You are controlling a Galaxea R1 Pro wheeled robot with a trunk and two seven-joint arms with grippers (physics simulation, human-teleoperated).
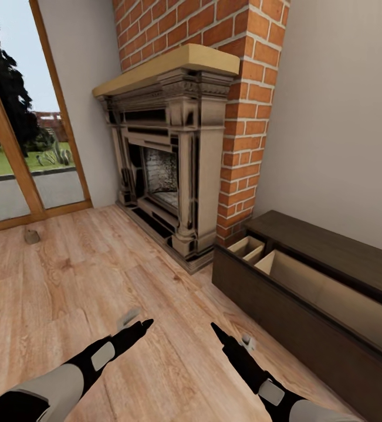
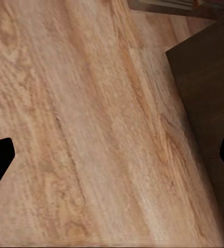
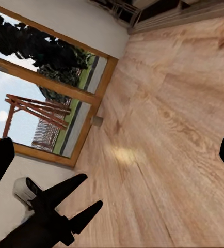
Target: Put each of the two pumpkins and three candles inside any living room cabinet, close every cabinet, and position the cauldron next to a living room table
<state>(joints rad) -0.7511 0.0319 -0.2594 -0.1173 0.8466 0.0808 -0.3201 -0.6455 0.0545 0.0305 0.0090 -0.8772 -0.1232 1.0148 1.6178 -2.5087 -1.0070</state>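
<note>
Fireplace corner of the room you are facing

An ornate grey fireplace (image 1: pixel 173 158) is standing against a red brick chimney (image 1: pixel 237 94) ahead of you, a wood-framed glass door (image 1: pixel 14 146) is showing lawn outside, and light plank floor (image 1: pixel 67 275) is stretching between them.

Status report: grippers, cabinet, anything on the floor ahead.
Left gripper and right gripper open, empty, low over plank floor. Cabinet at right, open on top, compartments look empty. One candle on floor by glass door.
</note>
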